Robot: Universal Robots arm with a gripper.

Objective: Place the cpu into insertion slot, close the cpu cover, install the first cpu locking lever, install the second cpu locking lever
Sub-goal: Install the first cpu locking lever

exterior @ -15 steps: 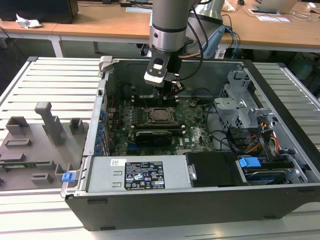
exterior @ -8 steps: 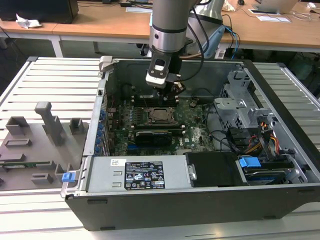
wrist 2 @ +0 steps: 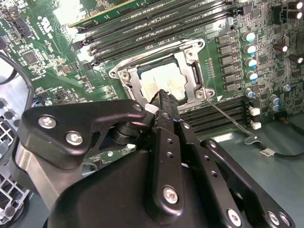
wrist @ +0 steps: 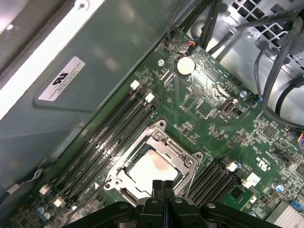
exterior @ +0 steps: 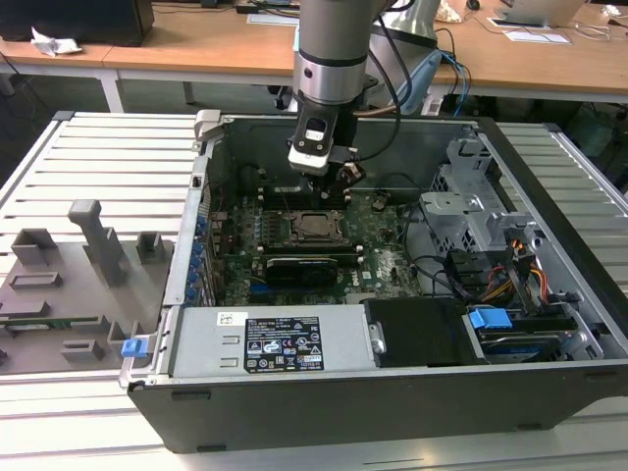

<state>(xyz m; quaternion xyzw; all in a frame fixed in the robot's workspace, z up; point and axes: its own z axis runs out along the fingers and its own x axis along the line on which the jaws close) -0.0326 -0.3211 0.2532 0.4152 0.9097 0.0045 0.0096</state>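
The fingers (wrist: 158,190), pressed together and holding nothing, hang directly over the socket. The cpu (wrist: 145,168) lies flat just beneath their tips, framed by the lowered cpu cover (wrist: 189,160). A thin locking lever (wrist 2: 230,119) slants outward from the socket corner beside them.

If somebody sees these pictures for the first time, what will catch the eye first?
First comes the open computer case on the slatted table, with the robot arm reaching down into it. In the first wrist view the black gripper, fingers shut, hangs just above the socket, where the silvery cpu lies framed by the metal cpu cover.
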